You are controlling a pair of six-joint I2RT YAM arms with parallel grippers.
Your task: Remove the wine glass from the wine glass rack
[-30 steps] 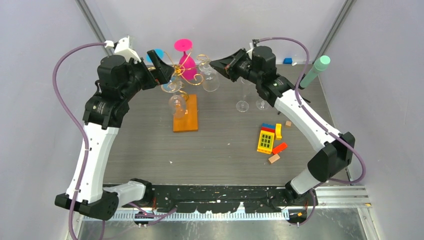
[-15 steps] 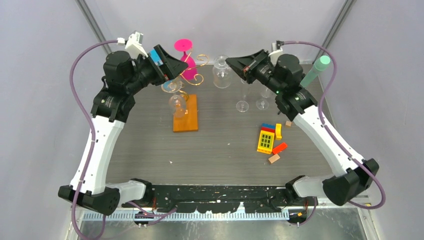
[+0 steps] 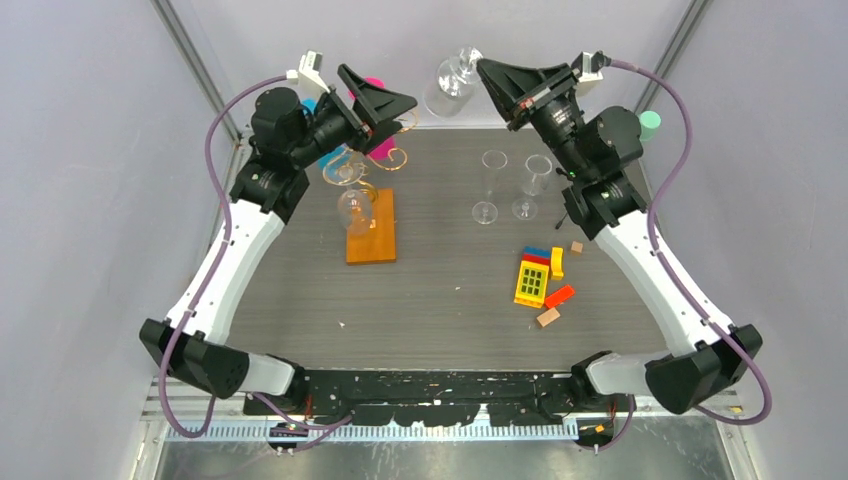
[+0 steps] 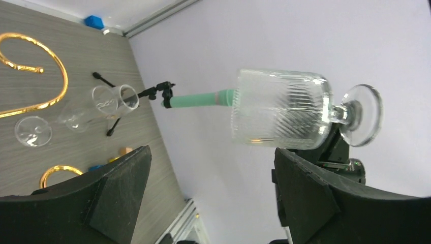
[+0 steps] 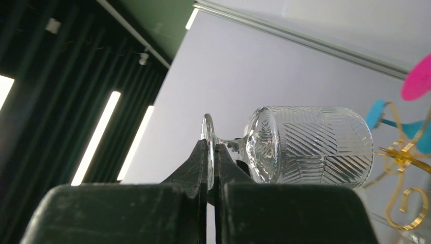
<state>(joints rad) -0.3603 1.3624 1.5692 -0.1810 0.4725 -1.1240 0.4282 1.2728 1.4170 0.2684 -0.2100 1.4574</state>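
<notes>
nearest the arm bases, a cluster of toy blocks (image 3: 540, 280) is lying on the table (image 3: 440, 300), far below and behind the right tool (image 5: 211, 152), and is playing no part here. further in, two tall clear glasses (image 3: 492, 175) are standing upright below the right tool, side by side but not touching.

the wine glass rack (image 3: 372, 245) is sitting below the left tool (image 4: 208, 195). its gold scrolls are carrying a pink glass (image 3: 383, 148), a blue one and a clear one (image 3: 355, 208) hanging bowl-down. the left tool is gaping wide with nothing between its fingers. judged: it is moving toward the wine glass to take it from the right tool, kept off the wire.

farthest out, the right tool is pinching the flat foot of the wine glass (image 5: 310, 147) edge-on between nearly closed fingers, with stem and bowl projecting sideways beyond the fingertips. the glass is hanging in the air, well apart from the rack. judged: the foot is being gripped because it is the flat part that narrow fingers can clamp. the removal is looking complete, with a handover to the left tool pending. risk: the bowl's weight is levering against a thin, smooth grip.
</notes>
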